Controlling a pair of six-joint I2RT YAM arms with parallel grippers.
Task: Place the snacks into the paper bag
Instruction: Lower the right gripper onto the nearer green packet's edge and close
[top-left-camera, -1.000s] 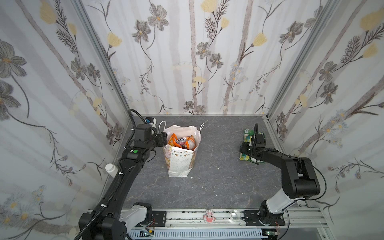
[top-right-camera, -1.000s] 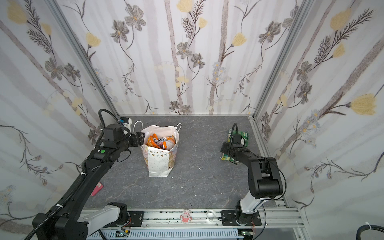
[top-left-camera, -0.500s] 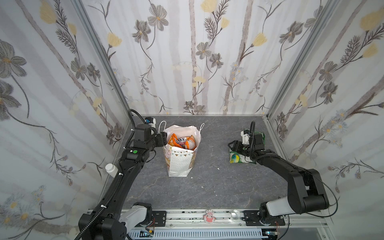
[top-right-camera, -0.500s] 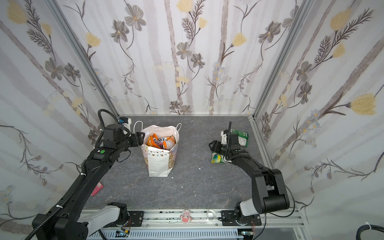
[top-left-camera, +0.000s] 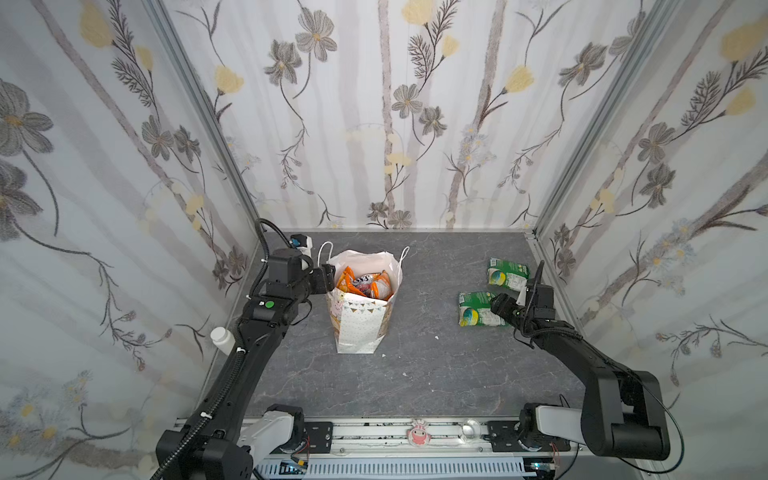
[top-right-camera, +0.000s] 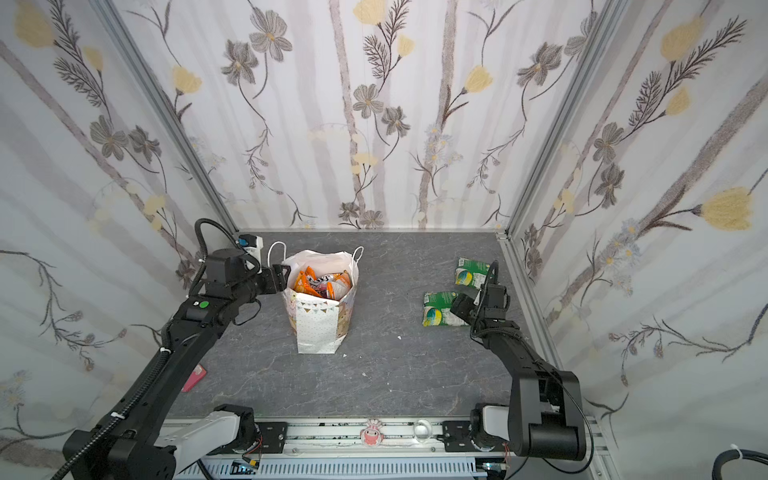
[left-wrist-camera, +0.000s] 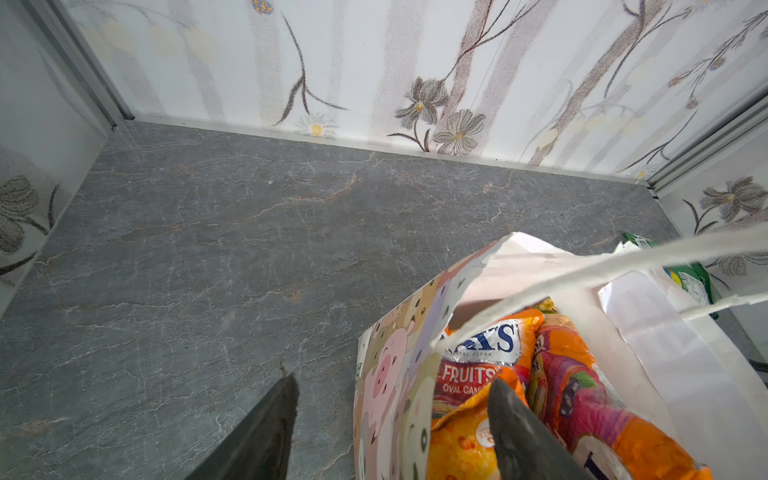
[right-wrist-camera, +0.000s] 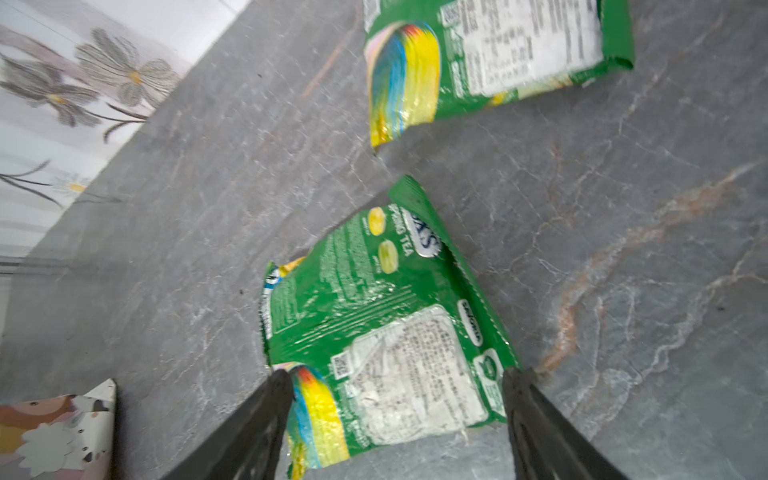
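Packet (right-wrist-camera: 374, 316), green, flat between parted right claw (right-wrist-camera: 401, 374).

1. The paper bag (top-left-camera: 359, 328) stands upright on the table (top-left-camera: 415, 374), left of centre, with snacks (top-left-camera: 365, 284) inside
2. The near packet (top-left-camera: 476, 309) lies on the table's right side, well apart from the bag
3. The far packet (top-left-camera: 507, 274) lies just behind it
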